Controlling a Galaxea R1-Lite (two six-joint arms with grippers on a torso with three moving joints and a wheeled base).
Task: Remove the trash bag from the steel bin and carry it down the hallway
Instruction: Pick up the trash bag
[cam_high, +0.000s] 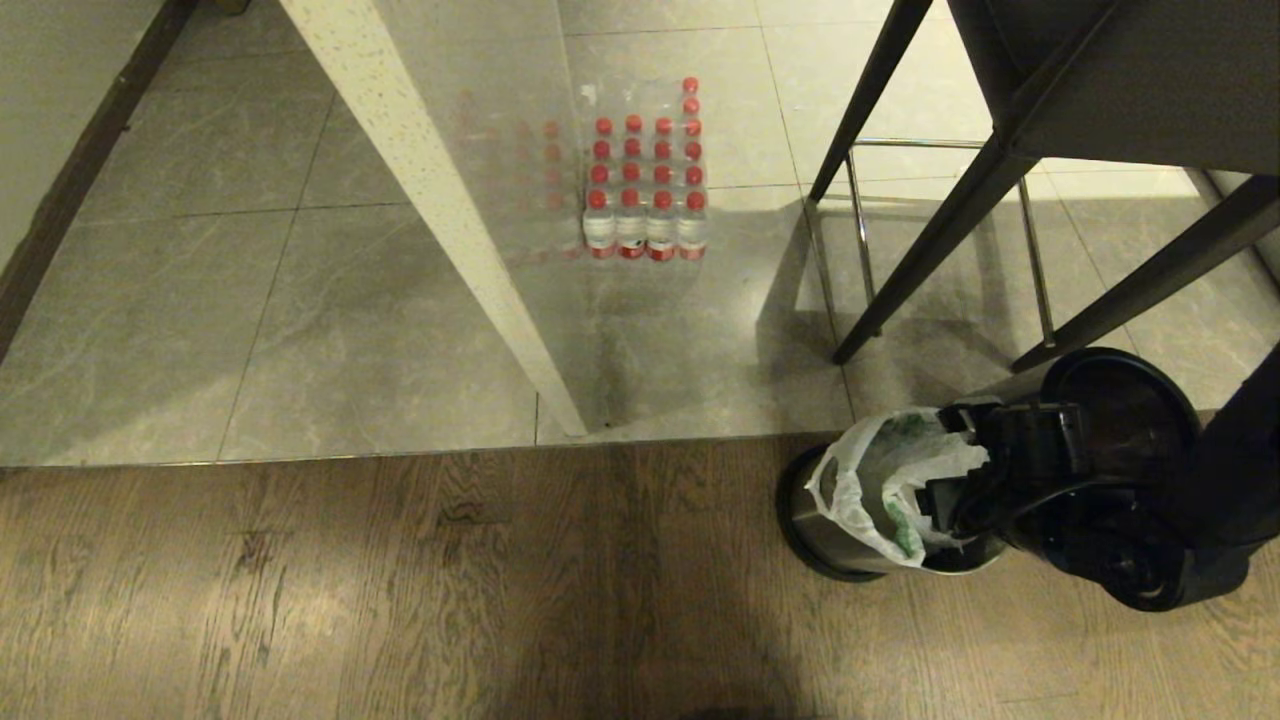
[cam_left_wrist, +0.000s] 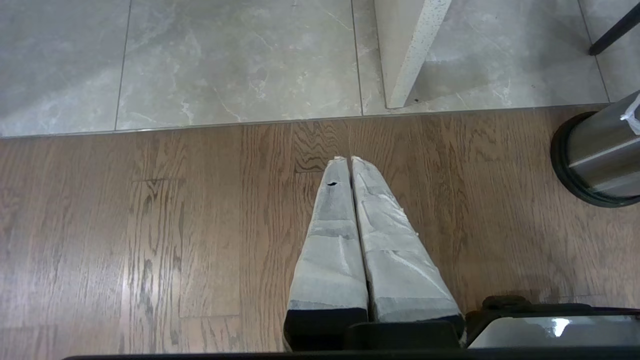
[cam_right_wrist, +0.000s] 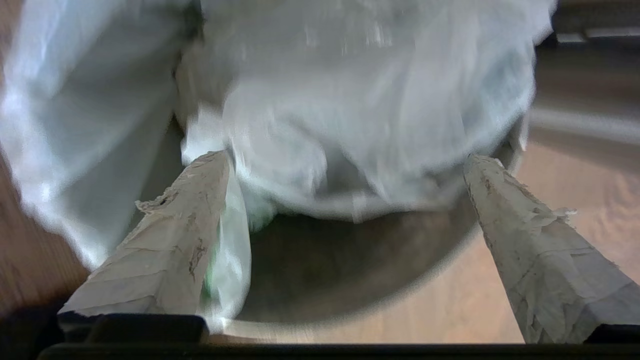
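The right gripper (cam_right_wrist: 350, 165) has its fingers spread wide over the steel bin (cam_high: 850, 545), one finger (cam_right_wrist: 170, 240) against the trash bag (cam_high: 880, 480), nothing clamped. The bag sits in the bin. The left gripper (cam_left_wrist: 350, 160), fingers together, hangs above the wooden floor (cam_left_wrist: 150, 225).

In the head view the right gripper (cam_high: 950, 455) and its black wrist cover much of the steel bin (cam_high: 830, 540), so only one side of the trash bag (cam_high: 860, 490) and a strip of steel wall show. The stool (cam_high: 1000, 160) is cut off by the top and right edges, and the labels on the water bottles (cam_high: 645, 190) are too small to read. In the right wrist view the bag is smeared by blur and runs past the frame.
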